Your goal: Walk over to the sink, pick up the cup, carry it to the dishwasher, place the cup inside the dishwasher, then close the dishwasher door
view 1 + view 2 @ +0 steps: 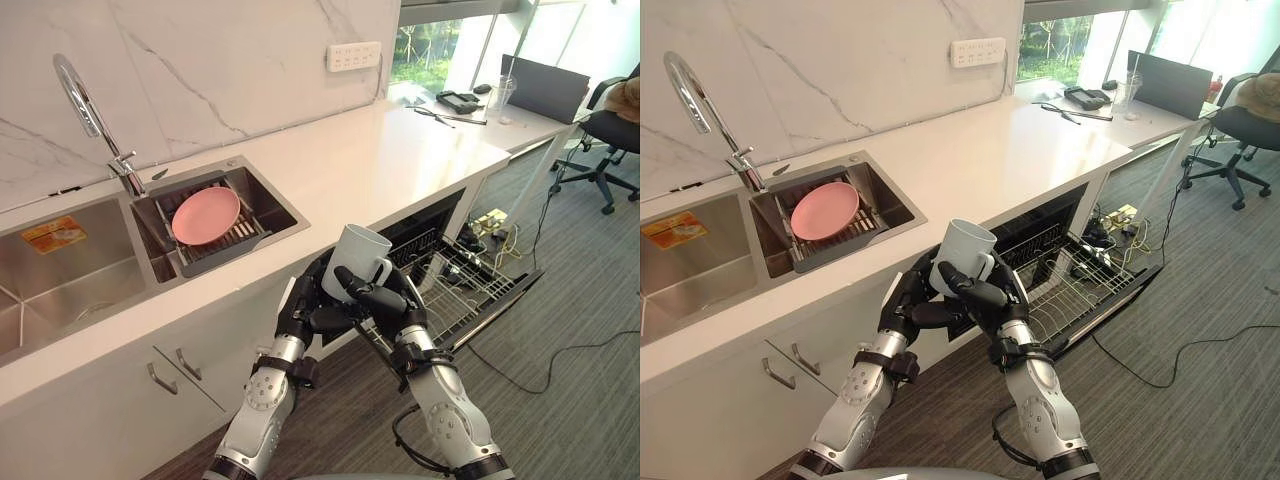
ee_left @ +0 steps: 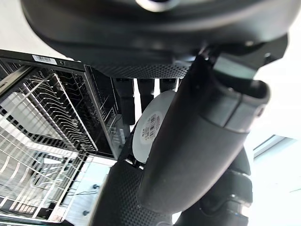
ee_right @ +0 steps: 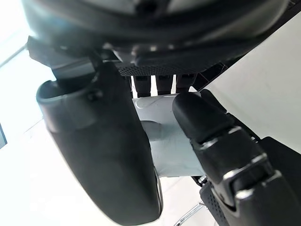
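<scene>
The white ceramic cup (image 1: 356,258) is up in the air, gripped from both sides. It hangs out in front of the long white stone desk (image 1: 380,150), just to the left of the open dishwasher (image 1: 428,228). The left robot hand (image 1: 300,312) is curled round the cup's lower left side and base. The right robot hand (image 1: 388,298) is wrapped round the other side, its dark fingers lying across the front below the handle, which points to the robot's right. The cup stands nearly upright, mouth up, leaning a little. Seen from the left wrist, the cup's round base with a small printed sticker shows between the thumb and the fingers. From the right wrist, its white wall and handle show between that hand's thumb and fingers. The dishwasher's dark door (image 1: 503,300) is let down over the grey carpet floor (image 1: 590,400), and a pale wire rack (image 1: 462,285) is pulled out above it. Further left, set into the desk, is a double stainless-steel sink (image 1: 70,275) with a curved chrome tap (image 1: 88,108) behind it. A round pink plate (image 1: 206,214) lies in a dark drainer tray (image 1: 215,252) in the right-hand basin. Under the sink are pale cupboard doors with metal bar handles (image 1: 162,378). A white socket strip (image 1: 352,56) sits on the marble wall, and at the far end are a black office chair (image 1: 605,140) and a dark laptop (image 1: 545,88).
</scene>
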`<state>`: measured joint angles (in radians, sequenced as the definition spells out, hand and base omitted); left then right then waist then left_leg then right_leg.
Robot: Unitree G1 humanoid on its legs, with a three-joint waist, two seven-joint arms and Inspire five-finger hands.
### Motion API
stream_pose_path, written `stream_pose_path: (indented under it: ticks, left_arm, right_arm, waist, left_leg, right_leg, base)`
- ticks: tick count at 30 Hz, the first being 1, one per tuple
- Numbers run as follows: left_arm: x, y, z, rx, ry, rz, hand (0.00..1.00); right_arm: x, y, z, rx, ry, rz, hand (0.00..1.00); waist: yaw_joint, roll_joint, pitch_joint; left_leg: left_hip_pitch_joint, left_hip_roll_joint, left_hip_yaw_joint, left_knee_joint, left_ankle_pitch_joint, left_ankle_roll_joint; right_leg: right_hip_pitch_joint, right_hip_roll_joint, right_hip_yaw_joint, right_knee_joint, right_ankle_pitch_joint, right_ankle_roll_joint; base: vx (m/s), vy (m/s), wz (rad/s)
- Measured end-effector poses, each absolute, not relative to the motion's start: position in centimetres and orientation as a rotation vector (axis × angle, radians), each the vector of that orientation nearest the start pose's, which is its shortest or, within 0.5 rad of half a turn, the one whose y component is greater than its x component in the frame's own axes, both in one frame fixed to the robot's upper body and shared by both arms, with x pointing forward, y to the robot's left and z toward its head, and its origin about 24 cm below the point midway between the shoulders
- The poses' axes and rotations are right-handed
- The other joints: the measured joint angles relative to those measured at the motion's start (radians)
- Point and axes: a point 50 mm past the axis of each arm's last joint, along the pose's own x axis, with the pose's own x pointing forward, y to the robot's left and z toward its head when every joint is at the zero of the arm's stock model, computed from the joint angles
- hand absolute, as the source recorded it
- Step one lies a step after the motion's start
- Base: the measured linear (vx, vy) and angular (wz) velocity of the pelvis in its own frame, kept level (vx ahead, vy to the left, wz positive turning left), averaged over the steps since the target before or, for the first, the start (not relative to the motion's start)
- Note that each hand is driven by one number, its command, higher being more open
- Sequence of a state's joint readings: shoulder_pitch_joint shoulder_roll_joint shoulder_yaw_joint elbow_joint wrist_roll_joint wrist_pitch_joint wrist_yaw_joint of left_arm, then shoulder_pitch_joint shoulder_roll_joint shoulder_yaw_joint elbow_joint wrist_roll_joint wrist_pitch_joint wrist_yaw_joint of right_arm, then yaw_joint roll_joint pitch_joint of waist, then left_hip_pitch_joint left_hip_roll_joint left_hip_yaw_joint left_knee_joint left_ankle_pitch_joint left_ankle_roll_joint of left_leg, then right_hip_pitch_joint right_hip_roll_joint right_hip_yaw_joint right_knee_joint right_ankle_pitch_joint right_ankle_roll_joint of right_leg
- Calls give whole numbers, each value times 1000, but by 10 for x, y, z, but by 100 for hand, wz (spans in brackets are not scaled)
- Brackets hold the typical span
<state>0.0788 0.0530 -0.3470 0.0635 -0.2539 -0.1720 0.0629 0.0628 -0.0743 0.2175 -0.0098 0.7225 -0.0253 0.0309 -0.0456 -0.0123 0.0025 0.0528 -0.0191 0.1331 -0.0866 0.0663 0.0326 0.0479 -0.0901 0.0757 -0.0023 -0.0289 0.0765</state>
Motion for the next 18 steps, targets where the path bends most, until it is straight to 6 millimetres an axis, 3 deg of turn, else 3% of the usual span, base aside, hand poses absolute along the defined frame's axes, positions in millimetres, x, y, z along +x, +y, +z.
stream_pose_path:
  ticks: [15,17,18]
  left_arm:
    - [224,84,33,-272,-10,-259,90]
    - [221,86,35,-282,-14,-248,90]
    - [218,92,34,-287,-11,-220,90]
  right_arm:
    - [235,-122,42,511,-10,142,30]
    - [236,-131,46,504,-37,74,30]
    - [236,-146,48,491,-65,-17,30]
  waist:
    - [-9,3,31]
    - [-12,4,32]
    - [-10,5,33]
  left_leg:
    - [0,-4,-7,0,-4,-6]
    - [-1,-4,-7,0,-5,-5]
    - [0,-4,-8,0,-5,-5]
  right_leg:
    - [3,-4,-7,0,-3,5]
    - [3,-5,-7,0,-4,5]
    - [4,-6,-8,0,-5,6]
  base:
    - [0,0,0]
    - [0,0,0]
    - [0,0,0]
